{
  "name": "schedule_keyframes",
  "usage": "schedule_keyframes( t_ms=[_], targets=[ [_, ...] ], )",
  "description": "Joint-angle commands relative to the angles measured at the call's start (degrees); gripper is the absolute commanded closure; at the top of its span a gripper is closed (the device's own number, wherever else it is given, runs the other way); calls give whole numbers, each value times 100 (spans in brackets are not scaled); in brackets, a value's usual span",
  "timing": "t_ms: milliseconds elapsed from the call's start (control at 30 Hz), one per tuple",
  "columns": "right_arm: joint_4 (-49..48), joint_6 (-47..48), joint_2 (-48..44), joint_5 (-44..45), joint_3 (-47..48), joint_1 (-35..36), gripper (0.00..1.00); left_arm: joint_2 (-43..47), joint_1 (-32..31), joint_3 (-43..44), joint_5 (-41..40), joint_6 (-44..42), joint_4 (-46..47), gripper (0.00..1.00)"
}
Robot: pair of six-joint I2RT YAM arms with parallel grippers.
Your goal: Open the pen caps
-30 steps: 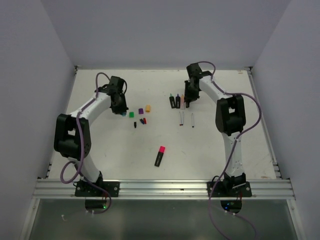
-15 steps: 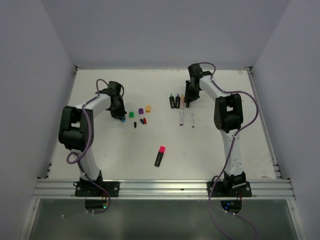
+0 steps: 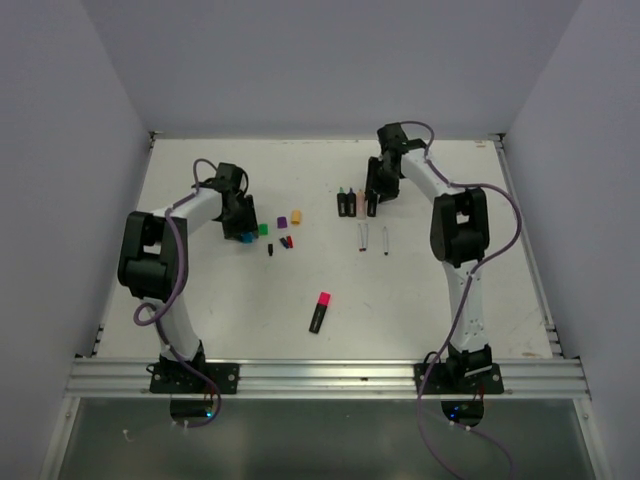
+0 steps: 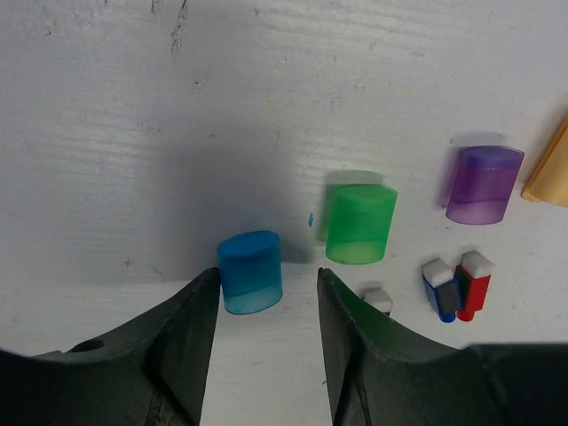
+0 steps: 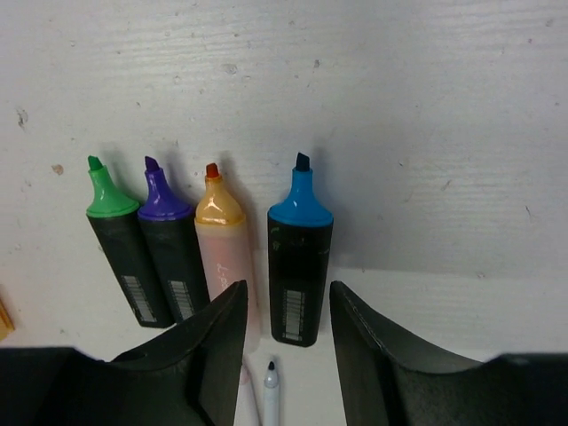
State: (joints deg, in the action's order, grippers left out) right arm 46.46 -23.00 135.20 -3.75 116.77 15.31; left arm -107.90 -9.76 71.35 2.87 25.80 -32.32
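I can read no brand anywhere. The only print is a barcode label on each black barrel in the right wrist view, with digits too small to read. There are also faint marks on the peach highlighter [image 5: 226, 253] that I cannot make out.

The left arm [image 3: 165, 225] folds at the elbow and reaches to the table's [image 3: 200, 290] centre left. The left gripper [image 4: 266, 277] points down with its jaws spread. The blue cap [image 4: 251, 271] stands between them, close against the left finger and apart from the other. The green cap [image 4: 360, 224], purple cap [image 4: 484, 185] and orange cap [image 4: 552, 169] lie to the right. The small caps [image 4: 457, 286] lie at lower right.

The right arm [image 3: 455, 225] stretches to the upper centre. The right gripper [image 5: 288, 293] also has its jaws spread and holds nothing. The blue highlighter [image 5: 300, 266] lies just beyond the gap, uncapped. It is in a row with the peach one, the purple highlighter [image 5: 173, 257] and the green highlighter [image 5: 124, 257]. The pink-capped highlighter [image 3: 319, 312] lies alone at lower centre.
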Motion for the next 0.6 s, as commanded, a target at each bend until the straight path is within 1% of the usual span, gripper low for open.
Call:
schedule_keyframes(
  t_ms=[0,67,133,167,267,300,333,367,400,433,467,533,567],
  targets=[
    [240,103,-915,286,-49,16,52,84,27,-34,90,-67,243,48],
    [634,260,-1302,479,-110,77,50,128,27,-7,82,-67,235,47],
    [812,515,-1644,559,-303,279,49,190,27,-16,82,-58,217,46],
    [821,542,-2098,525,-748,366,48,216,27,-33,99,-49,226,46],
    [943,569,-2855,463,-1610,849,46,365,27,-130,91,-5,261,44],
    [1014,569,-2980,402,-1788,1147,45,409,27,-156,82,21,261,43],
    [1049,525,-3121,210,-1981,1280,44,506,27,-218,64,39,261,43],
    [1041,473,-3235,16,-2418,1421,44,541,27,-236,55,65,252,42],
    [980,411,-3454,-220,-2657,1648,44,637,27,-271,55,91,235,41],
    [918,324,-3543,-780,-2894,1755,44,691,27,-332,47,109,217,41],
    [822,253,-3683,-933,-3262,1982,44,743,27,-376,-14,144,173,40],
    [751,95,-3763,-1049,-3502,2238,44,945,27,-507,-59,179,155,39],
    [768,60,-3790,-979,-3616,2431,44,1016,18,-569,-15,197,173,36]
  ],
)
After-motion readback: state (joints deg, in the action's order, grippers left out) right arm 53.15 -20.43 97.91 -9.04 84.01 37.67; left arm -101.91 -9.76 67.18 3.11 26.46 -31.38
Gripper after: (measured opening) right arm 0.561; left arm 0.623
